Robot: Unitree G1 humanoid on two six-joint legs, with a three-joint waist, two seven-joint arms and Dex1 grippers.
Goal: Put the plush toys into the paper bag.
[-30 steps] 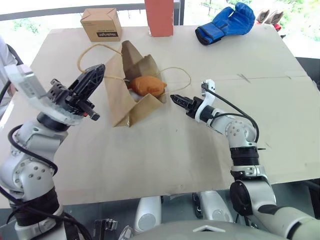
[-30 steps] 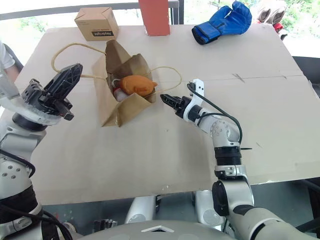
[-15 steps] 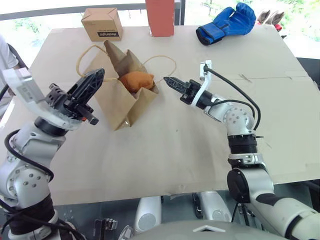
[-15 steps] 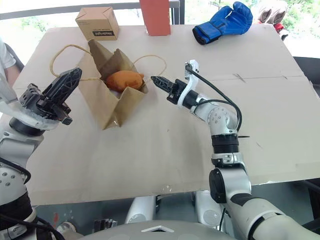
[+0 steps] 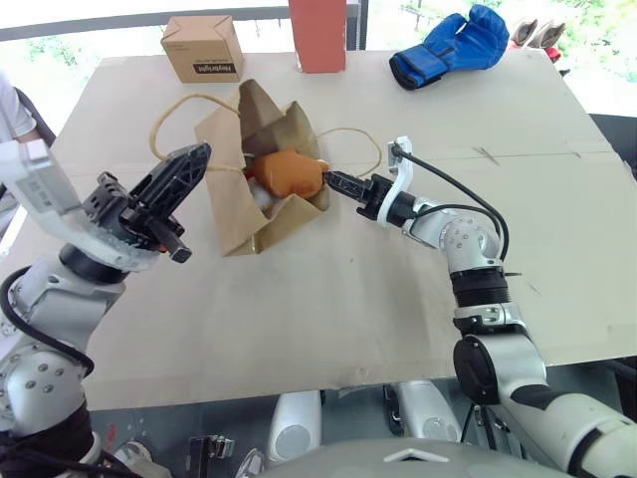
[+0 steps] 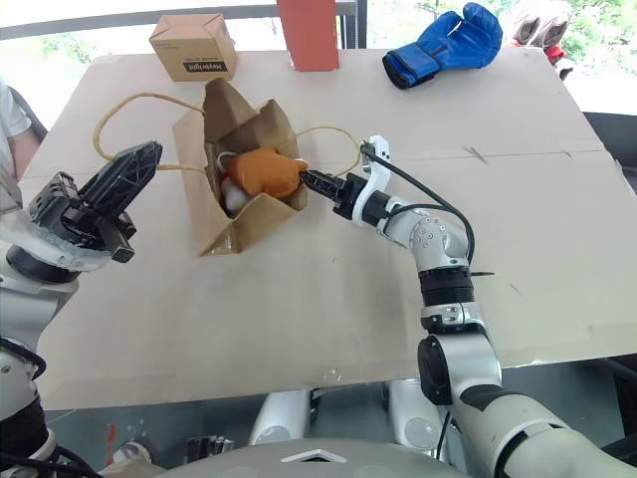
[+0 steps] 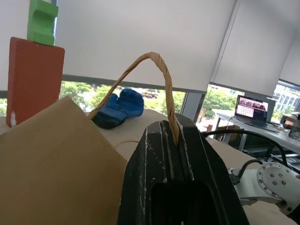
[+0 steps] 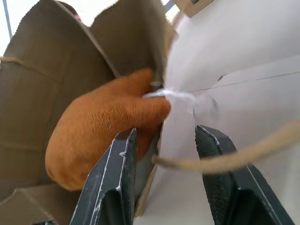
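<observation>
The brown paper bag point(image 5: 239, 214) lies on the table with its mouth facing right. An orange-brown plush toy point(image 5: 289, 171) sits in the mouth, and a white bit of the other plush toy point(image 5: 261, 197) shows just beneath it. My left gripper point(image 5: 197, 156) hovers left of the bag, shut on one cord handle point(image 7: 157, 61), which arches up from its fingers. At the bag's right rim my right gripper point(image 8: 164, 136) is open. Its fingers point(image 8: 117, 173) straddle the paper edge beside the orange toy point(image 8: 103, 136), and the second handle cord point(image 5: 363, 139) runs across them.
Along the table's far edge stand a small printed cardboard box point(image 5: 202, 47) and a red-orange block point(image 5: 317, 35). A blue boxing glove point(image 5: 448, 45) lies at the far right. The cardboard-covered table point(image 5: 328, 299) stretches toward me, and a person's sleeve point(image 5: 8, 100) shows at the left.
The bag swung left and its mouth tipped up, then settled back. My right gripper rose toward the mouth and now sits at the bag's rim by the orange toy. The left gripper kept its place.
</observation>
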